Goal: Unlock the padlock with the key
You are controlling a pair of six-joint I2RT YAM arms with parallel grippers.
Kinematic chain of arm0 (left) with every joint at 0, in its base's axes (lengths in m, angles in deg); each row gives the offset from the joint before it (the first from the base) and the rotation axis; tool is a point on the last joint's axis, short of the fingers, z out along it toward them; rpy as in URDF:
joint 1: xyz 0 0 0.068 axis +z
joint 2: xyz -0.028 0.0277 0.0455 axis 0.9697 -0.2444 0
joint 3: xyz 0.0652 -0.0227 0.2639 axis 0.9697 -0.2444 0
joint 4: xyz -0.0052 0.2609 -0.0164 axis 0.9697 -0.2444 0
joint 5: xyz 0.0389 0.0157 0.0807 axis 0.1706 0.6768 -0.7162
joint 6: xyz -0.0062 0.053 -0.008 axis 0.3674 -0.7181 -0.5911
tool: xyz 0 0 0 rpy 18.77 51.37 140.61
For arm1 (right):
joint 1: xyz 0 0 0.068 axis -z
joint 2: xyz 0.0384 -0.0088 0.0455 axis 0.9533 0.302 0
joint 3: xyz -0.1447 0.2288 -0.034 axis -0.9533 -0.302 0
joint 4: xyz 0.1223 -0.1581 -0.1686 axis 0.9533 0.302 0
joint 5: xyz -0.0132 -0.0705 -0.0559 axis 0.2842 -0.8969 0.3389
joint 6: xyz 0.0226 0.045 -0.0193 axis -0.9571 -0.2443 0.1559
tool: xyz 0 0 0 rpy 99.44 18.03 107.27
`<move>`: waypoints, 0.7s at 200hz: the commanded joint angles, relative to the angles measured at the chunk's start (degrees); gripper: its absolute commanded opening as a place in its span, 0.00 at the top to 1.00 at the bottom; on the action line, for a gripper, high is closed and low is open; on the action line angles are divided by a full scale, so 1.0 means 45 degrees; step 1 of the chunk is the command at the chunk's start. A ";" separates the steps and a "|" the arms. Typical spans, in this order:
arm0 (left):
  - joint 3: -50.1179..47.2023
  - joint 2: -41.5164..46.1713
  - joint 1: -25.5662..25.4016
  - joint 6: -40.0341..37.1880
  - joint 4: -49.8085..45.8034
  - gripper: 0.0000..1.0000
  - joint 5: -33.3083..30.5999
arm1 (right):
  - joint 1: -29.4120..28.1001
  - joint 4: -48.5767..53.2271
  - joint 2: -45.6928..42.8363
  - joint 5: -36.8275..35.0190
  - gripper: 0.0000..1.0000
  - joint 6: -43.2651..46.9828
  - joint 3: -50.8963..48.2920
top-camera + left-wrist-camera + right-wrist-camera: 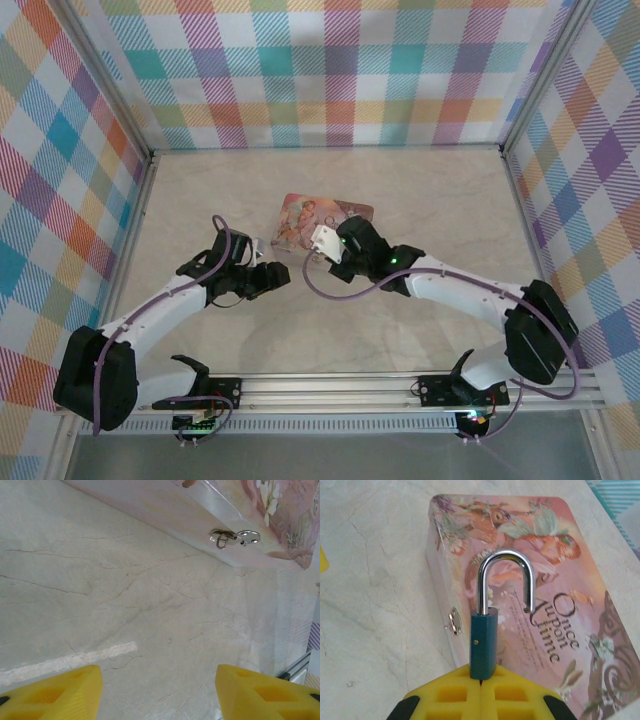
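Your right hand (481, 681) pinches the padlock (484, 640) by its body. It looks small, rigid and slick, so keep to the flat sides. Your left hand (158, 682) is spread, empty.

- Pink tin (570, 575) lid is carrying dark ornate lettering (565, 625) in the right wrist view, reading "Once Upon a Time", stacked in slanted lines.
- Fine print (527, 625) is sitting just beside that title, too small to read.
- Left wrist view is catching faint print on the lid corner (300, 490), blurred, unreadable.
- Top external view: lid picture (300, 215) is showing, any lettering too small to read.
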 commanded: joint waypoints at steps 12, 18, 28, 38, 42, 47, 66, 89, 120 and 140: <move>0.0218 -0.0478 0.0090 0.0056 0.0812 0.38 0.0860 | 0.0779 0.1435 -0.1237 -0.0483 1.00 -0.2676 -0.0182; 0.0269 -0.0539 0.0035 0.0045 0.0838 0.38 0.0943 | 0.0906 0.1597 -0.1469 -0.0514 1.00 -0.3003 -0.0257; 0.0383 -0.0661 -0.0056 0.0028 0.0838 0.38 0.1021 | 0.1130 0.1960 -0.1768 -0.0486 1.00 -0.3510 -0.0328; 0.0544 -0.0824 -0.0158 -0.0019 0.1043 0.37 0.1081 | 0.1464 0.2450 -0.2078 -0.0495 1.00 -0.4371 -0.0370; 0.0615 -0.0886 -0.0209 -0.0044 0.1268 0.37 0.1073 | 0.1572 0.2584 -0.2151 -0.0495 1.00 -0.4559 -0.0371; 0.0725 -0.1000 -0.0293 -0.0084 0.1279 0.37 0.1078 | 0.1790 0.2843 -0.2307 -0.0523 1.00 -0.4891 -0.0390; 0.1154 -0.1420 -0.0692 -0.0216 0.1280 0.36 0.0975 | 0.2628 0.3572 -0.2614 -0.0807 1.00 -0.5762 -0.0498; 0.1682 -0.1900 -0.1124 -0.0227 0.1479 0.35 0.0689 | 0.4088 0.4029 -0.2724 -0.0855 1.00 -0.6510 -0.0826; 0.2203 -0.2298 -0.1319 -0.0158 0.1583 0.33 0.0235 | 0.5960 0.4230 -0.2384 -0.0336 1.00 -0.7295 -0.1068; 0.2387 -0.2284 -0.1319 -0.0178 0.1449 0.33 -0.0394 | 0.6737 0.4250 -0.1849 0.0107 1.00 -0.7451 -0.0989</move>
